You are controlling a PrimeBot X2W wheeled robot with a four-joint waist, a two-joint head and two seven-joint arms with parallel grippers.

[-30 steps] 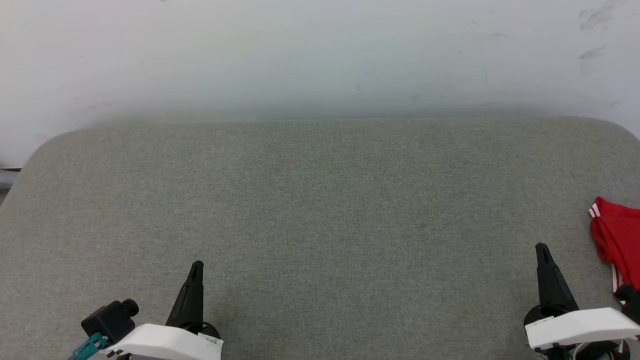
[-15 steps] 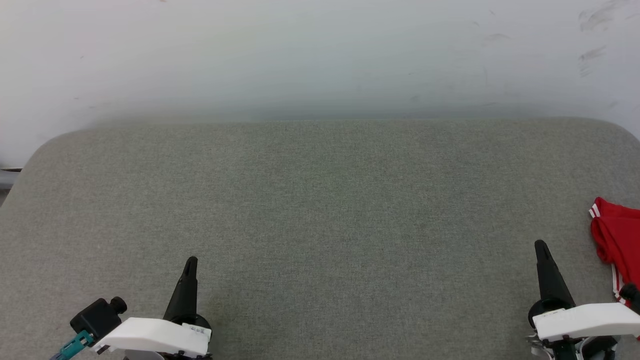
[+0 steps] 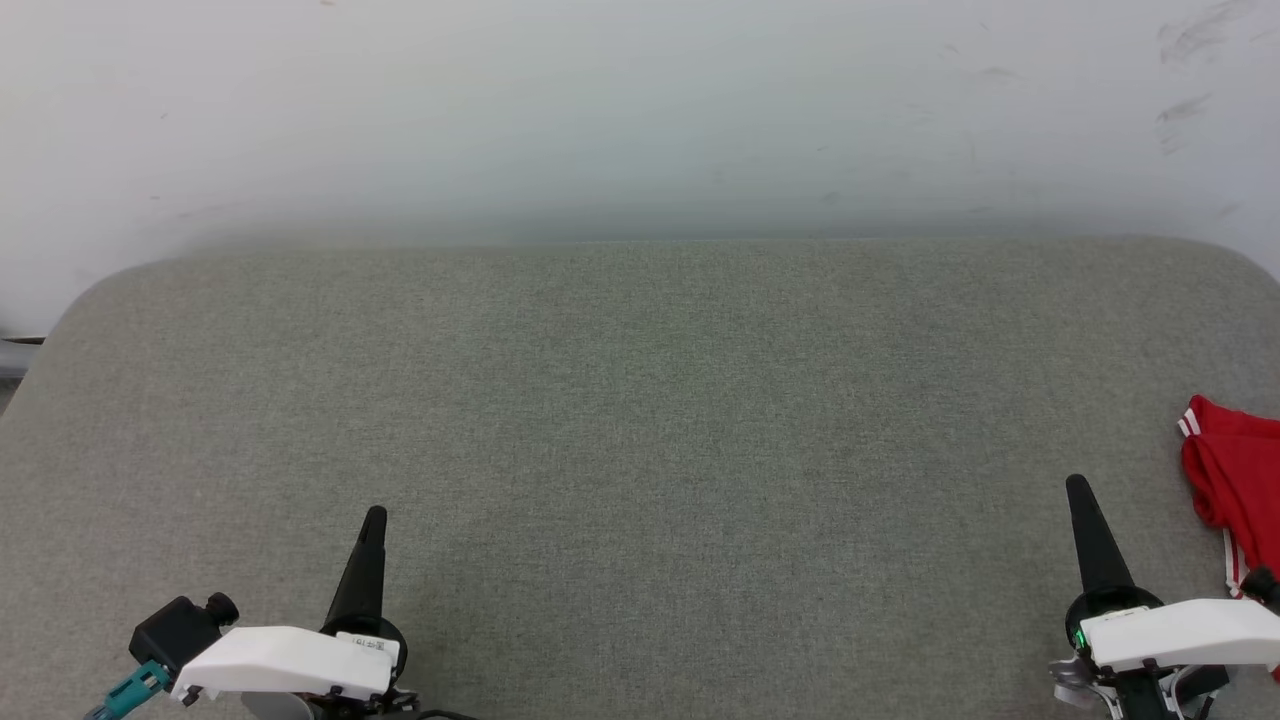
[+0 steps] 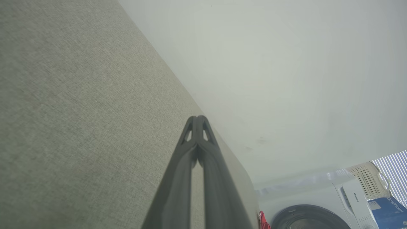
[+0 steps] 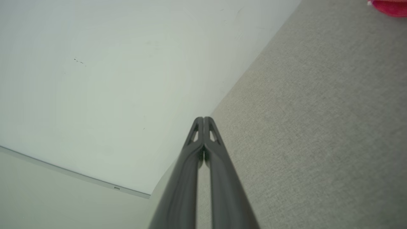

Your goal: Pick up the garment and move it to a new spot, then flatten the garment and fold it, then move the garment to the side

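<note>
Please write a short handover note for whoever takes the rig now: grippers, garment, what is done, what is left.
Left gripper: shut, empty, over the grey surface.
Right gripper: shut, empty, near the garment, not touching it.
Garment: red, folded in layers at the surface's right edge, partly out of frame.
Done: cannot tell whether the folding is finished; nothing is held.
Left: probably check it, then pick up, flatten, fold, set aside as needed.
</note>
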